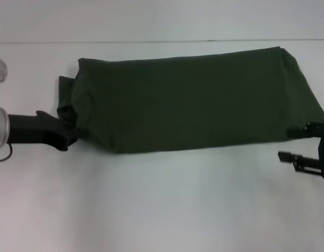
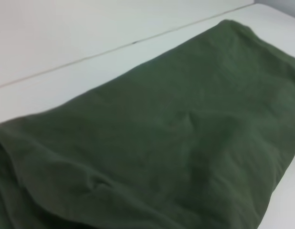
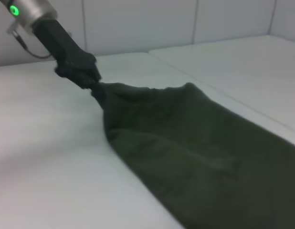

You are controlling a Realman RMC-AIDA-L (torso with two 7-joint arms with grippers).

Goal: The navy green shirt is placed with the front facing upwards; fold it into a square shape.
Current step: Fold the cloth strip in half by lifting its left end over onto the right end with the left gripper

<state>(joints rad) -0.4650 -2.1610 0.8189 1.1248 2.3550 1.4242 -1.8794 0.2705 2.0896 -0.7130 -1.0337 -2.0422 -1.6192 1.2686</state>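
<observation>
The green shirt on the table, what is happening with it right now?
The robot is folding the navy green shirt, which lies as a long folded band across the white table. The left hand is shut on the shirt's left end. The right hand is open at its right end, not gripping.

olive-green shirt (image 1: pixel 193 102) lies folded lengthwise, plain side up.

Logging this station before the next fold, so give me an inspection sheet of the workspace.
Surface: white table, seam line along the far side.
Job's things: navy green shirt folded into a long band, no lettering showing.
Clutter: nothing seen.
Grippers: left gripper pinching the shirt's left end; right gripper at the right end, fingers open.
Cables: thin dark cable by the left wrist.
Surroundings: white tiled wall.
</observation>
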